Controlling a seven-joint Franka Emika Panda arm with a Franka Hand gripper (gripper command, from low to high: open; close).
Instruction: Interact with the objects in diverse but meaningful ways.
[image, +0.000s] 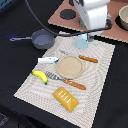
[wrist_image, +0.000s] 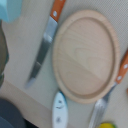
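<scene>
Yellow banana (image: 39, 76) lies near the placemat's (image: 100, 75) edge at the exterior view's left, beside the white-and-blue tube (image: 48, 60) and round wooden plate (image: 70, 67); the pincer's opening cannot be told

The round plate (wrist_image: 85, 52) looks like pale matt wood with faint grain, the knife (wrist_image: 44, 45) has a dull grey metallic blade and smooth orange plastic handle, the placemat (image: 100, 75) is ribbed woven cloth, and the banana (image: 39, 76) looks like glossy yellow plastic.
</scene>
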